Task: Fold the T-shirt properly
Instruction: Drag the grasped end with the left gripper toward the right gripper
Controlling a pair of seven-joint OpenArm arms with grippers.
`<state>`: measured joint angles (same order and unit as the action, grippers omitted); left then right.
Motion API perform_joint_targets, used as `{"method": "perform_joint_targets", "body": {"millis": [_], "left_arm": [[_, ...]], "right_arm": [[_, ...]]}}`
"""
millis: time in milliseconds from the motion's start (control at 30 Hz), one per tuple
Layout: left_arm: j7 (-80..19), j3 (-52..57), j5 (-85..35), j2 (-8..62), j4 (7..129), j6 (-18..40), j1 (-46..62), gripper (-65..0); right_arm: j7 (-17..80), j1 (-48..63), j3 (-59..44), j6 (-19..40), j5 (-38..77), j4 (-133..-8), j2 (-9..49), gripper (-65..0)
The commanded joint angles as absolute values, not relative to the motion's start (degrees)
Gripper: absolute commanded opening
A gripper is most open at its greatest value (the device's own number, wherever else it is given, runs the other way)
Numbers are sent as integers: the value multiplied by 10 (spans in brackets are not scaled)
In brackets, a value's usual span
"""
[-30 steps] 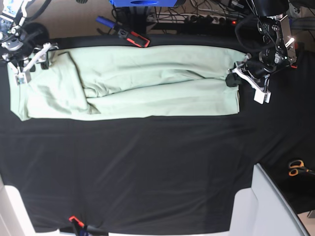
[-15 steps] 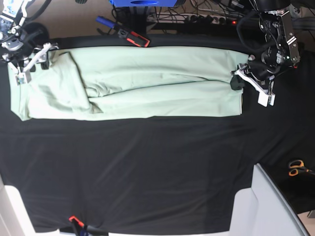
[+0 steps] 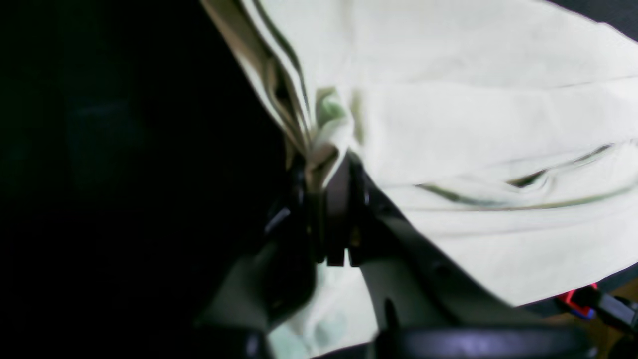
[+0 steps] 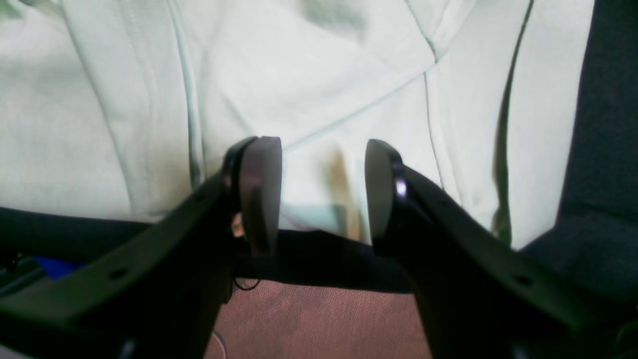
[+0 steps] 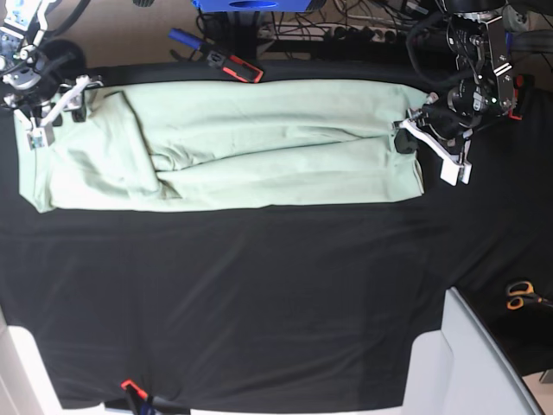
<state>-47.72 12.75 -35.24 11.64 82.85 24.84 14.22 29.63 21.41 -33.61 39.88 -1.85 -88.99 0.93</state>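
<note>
1. The left hand is closed on the T-shirt: the left wrist view shows its two dark fingers pressed together with a bunched edge of pale green cloth pinched between them.
2. In the base view this left hand sits at the shirt's right-hand end, about halfway along that short edge, where the cloth puckers slightly towards it.
3. The right hand stands partly open, with a clear gap between its two rounded pads. Nothing is gripped between them in the right wrist view; shirt fabric with seams and folds lies beyond the gap.
4. In the base view the right hand is at the shirt's far-left upper corner. Whether its tips touch the cloth is hard to tell from that angle.
5. The T-shirt lies stretched out as a long horizontal band across the upper part of the worktop, which is covered in black cloth. A folded-over flap shows near the left end and long creases run along the middle.
6. Beyond the shirt, a red and black tool lies at the worktop's top edge, and orange-handled scissors rest at the far right.
7. A pale grey panel occupies the lower right corner.
</note>
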Motion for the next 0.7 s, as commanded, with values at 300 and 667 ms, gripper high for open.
{"method": "perform_joint_targets", "body": {"millis": [300,667], "left_arm": [[-468,16,-365,125,922,159,149,-650],[-488,-60,-365,116,940,157,138,-650]], "right_arm": [[286,213,-340,400,-13,-870,15,-386],[285,212,-340,400,-13,-862,15,-386]]}}
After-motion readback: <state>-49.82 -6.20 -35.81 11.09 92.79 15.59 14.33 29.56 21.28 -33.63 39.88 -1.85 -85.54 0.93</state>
